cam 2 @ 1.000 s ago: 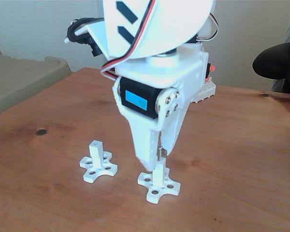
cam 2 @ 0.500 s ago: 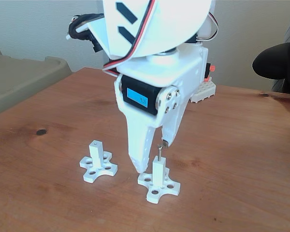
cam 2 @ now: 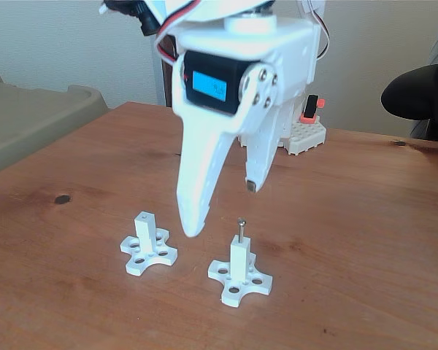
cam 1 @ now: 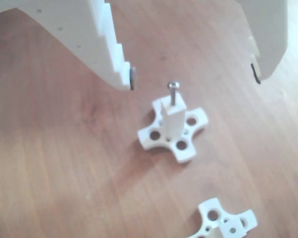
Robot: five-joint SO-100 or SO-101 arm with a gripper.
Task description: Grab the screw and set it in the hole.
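Observation:
A slender silver screw [cam 2: 241, 227] [cam 1: 174, 93] stands upright in the hole at the top of a white post with a cross-shaped base [cam 2: 239, 275] [cam 1: 172, 128]; its head sticks up above the post. My white gripper [cam 2: 220, 210] [cam 1: 194, 79] hangs open above the post, clear of the screw, with nothing between its fingers. In the other view the two fingertips flank the screw from above, left and right.
A second white cross-base post [cam 2: 147, 246] [cam 1: 222, 221] stands on the wooden table [cam 2: 365, 240] to the left in the fixed view. A white block with an orange and black part [cam 2: 306, 131] sits behind the arm. A grey-green bin [cam 2: 29, 117] lies at far left.
The gripper opened and let go of the screw, leaving it in the post, then rose a little.

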